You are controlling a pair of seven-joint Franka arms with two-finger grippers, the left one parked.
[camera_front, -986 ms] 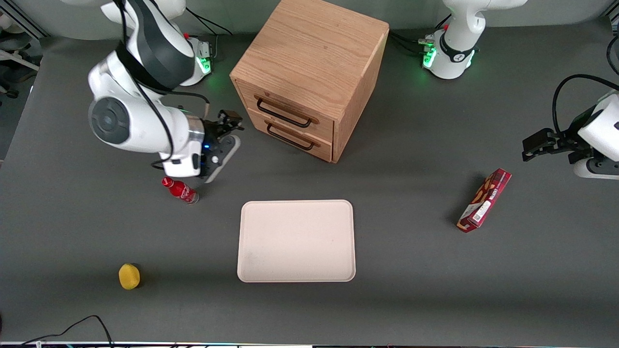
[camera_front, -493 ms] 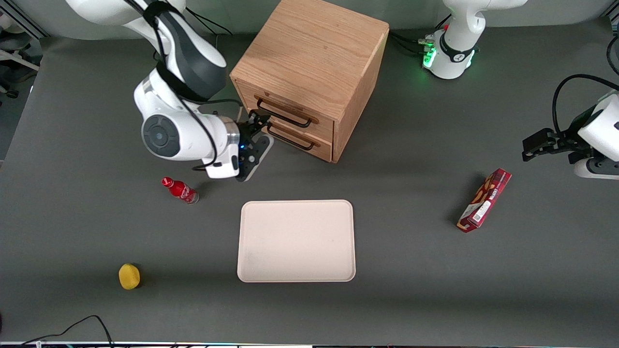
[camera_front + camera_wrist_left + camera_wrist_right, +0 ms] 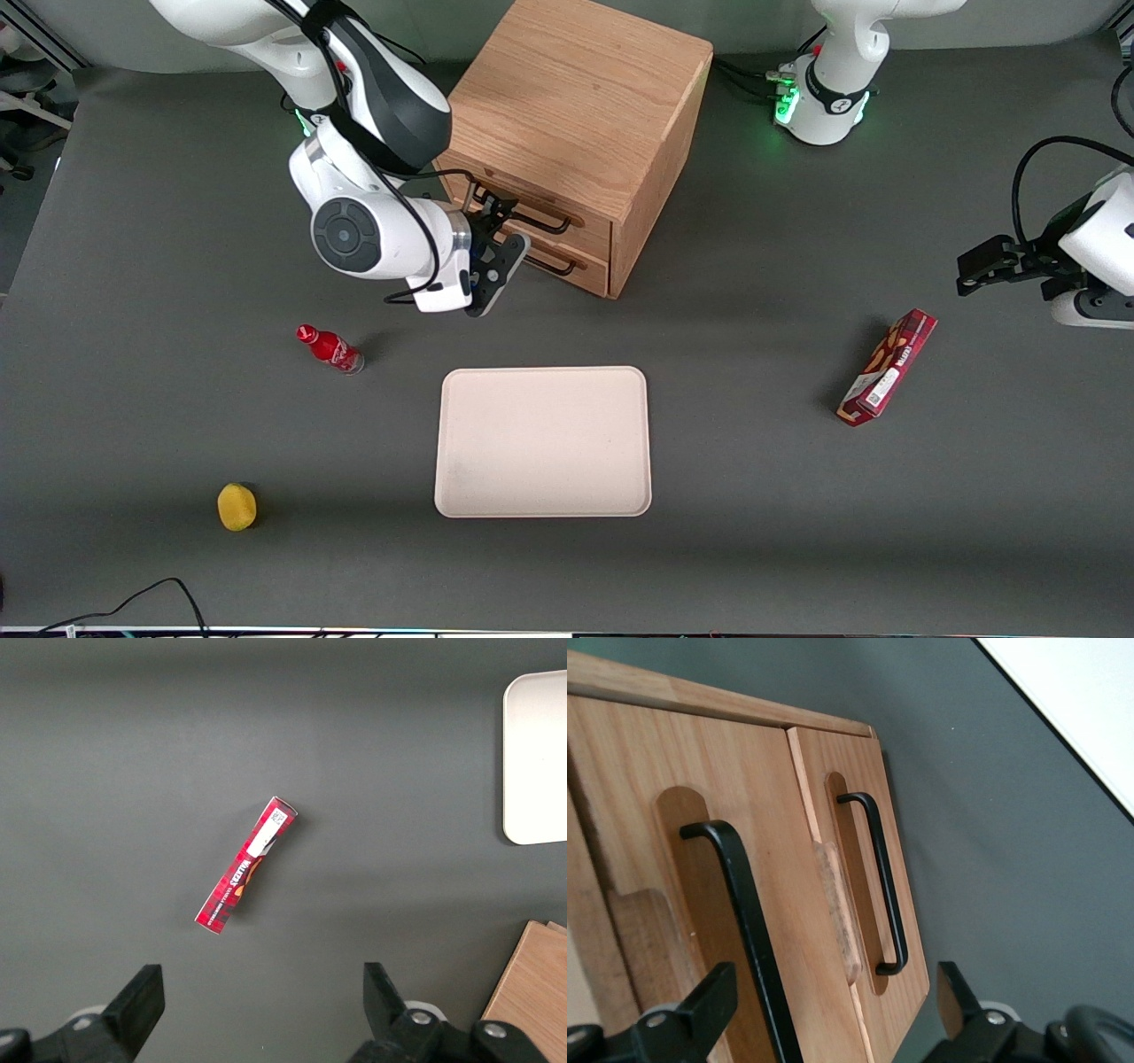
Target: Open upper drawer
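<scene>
The wooden cabinet (image 3: 576,80) stands with both drawers shut. The upper drawer (image 3: 592,235) (image 3: 673,859) is light oak with a long black bar handle (image 3: 545,223) (image 3: 740,921). Below it is the matching lower drawer (image 3: 589,270) (image 3: 859,930) with its own handle (image 3: 881,886). My gripper (image 3: 493,217) (image 3: 833,1010) hovers open just in front of the drawer fronts, level with the end of the upper handle nearer the working arm. One finger (image 3: 709,1001) lies beside the upper handle, the other finger (image 3: 952,997) past the lower drawer's edge. Nothing is held.
A beige tray (image 3: 542,440) (image 3: 536,753) lies nearer the front camera than the cabinet. A small red bottle (image 3: 330,348) and a yellow object (image 3: 236,506) sit toward the working arm's end. A red box (image 3: 888,366) (image 3: 246,875) lies toward the parked arm's end.
The arm has swung from above the red bottle to the cabinet, bringing the open gripper up to the drawer fronts. The drawers have not moved.
</scene>
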